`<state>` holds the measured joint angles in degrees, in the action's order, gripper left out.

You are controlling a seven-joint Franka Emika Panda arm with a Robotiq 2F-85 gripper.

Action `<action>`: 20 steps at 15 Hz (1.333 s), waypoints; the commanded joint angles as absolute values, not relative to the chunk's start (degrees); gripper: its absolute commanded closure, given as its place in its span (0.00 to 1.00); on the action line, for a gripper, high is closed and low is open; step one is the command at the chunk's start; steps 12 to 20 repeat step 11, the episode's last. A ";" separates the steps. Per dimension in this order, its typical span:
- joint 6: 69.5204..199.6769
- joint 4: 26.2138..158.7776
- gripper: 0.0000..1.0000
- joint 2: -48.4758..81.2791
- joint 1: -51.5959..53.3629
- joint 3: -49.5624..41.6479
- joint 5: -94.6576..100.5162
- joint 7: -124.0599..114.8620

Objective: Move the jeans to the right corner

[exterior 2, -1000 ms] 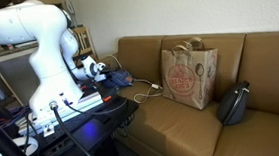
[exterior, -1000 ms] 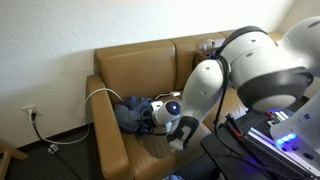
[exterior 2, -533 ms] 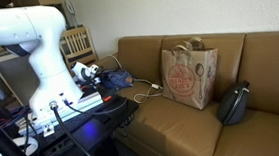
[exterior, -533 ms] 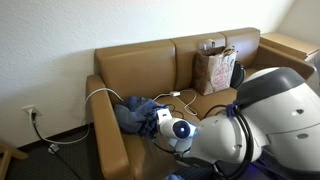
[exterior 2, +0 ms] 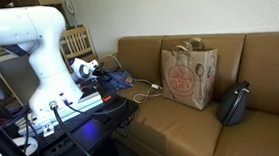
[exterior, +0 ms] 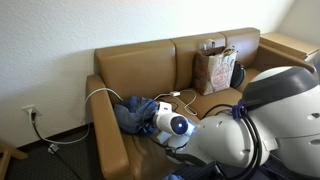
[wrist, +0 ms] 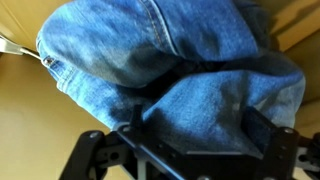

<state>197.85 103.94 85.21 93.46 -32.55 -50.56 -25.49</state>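
Observation:
The blue jeans lie crumpled on the end seat of a brown couch, next to its armrest; they also show in an exterior view. My gripper is down at the pile, also seen from the side. In the wrist view the denim fills much of the picture. The gripper is open, with its two black fingers spread wide on either side of a fold of denim. Whether the fingers touch the cloth cannot be told.
A brown paper bag stands on the middle seat, with a black bag beside it. A white cable runs over the armrest to a wall outlet. A wooden chair stands behind the arm.
The arm's upper links have swung down and across the exterior view. The gripper has stayed at the jeans and settled slightly lower into the pile. The jeans have not moved.

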 commanded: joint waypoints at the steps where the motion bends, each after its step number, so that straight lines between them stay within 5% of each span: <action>1: 197.84 109.71 0.00 85.21 101.07 -37.75 -57.30 -34.27; 9: 197.84 119.05 0.00 85.16 112.70 -41.45 -64.20 -54.64; 20: 197.84 118.16 0.00 85.16 113.94 -41.61 -61.26 -63.80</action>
